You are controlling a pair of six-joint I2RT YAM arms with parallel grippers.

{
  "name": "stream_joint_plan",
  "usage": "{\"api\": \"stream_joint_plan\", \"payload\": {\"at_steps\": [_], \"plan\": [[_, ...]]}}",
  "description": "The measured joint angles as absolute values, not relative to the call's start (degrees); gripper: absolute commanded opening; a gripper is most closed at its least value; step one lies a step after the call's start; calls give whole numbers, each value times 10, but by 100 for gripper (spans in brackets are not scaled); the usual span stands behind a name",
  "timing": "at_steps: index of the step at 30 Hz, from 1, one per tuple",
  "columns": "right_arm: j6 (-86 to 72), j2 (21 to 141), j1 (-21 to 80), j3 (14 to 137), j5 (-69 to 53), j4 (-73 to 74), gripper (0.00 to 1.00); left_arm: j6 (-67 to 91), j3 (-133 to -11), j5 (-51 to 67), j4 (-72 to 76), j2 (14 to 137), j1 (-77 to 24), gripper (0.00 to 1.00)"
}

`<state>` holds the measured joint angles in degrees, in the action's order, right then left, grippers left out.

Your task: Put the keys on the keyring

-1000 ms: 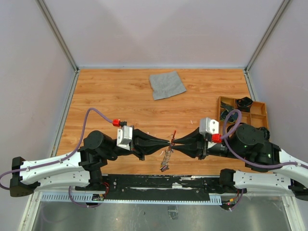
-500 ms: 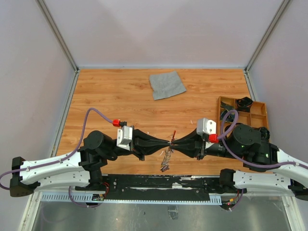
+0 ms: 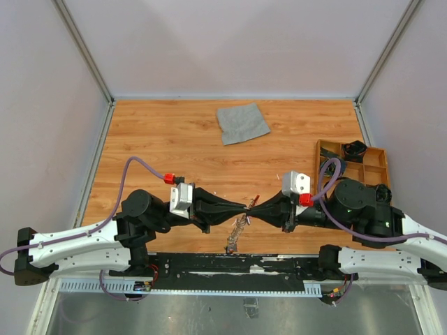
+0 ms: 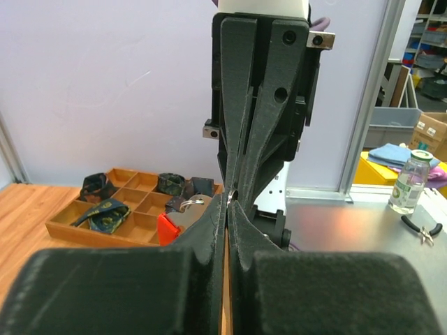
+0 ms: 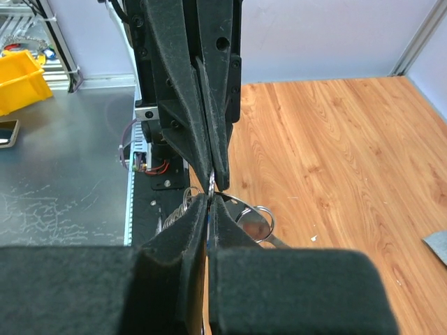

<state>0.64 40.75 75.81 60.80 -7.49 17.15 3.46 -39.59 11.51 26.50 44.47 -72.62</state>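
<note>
Keyring (image 3: pixel 256 198) — you can see its red loop right where your two grippers meet tip to tip, near the table's (image 3: pixel 160 139) 6 o'clock edge, with the keys (image 3: pixel 232 241) trailing from that spot toward 7 o'clock. Your left gripper (image 4: pixel 227 209) has its fingers pressed all but together on a thin silvery ring (image 4: pixel 230 197), and your right gripper (image 5: pixel 208 199) is closed just as tight on the same ring — the grey cloth (image 3: pixel 242 123) lies well apart at 12 o'clock, the wooden tray (image 3: pixel 353 162) at 3 o'clock.
</note>
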Motion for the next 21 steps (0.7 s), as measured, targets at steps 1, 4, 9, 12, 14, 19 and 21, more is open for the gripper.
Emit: {"api": "stream_joint_plan", "payload": {"at_steps": [1,4,9,12,14,19,21], "plan": [[7,410,758,615,-75,182,1,35,-396,116,265,445,-726,10],[12,430,758,656,-74,232,0,33,-396,117,265,445,-726,21],[34,500,758,789,-66,378,1,29,-400,124,255,445,-726,31],[51,546,758,876,-60,477,1,26,-404,127,241,445,-726,34],[62,576,758,926,-56,539,1,23,-408,127,231,446,-726,34],[82,655,758,1023,-40,678,1,13,-419,123,207,453,-726,35],[87,686,758,1054,-29,729,1,8,-422,119,198,458,-726,36]]}}
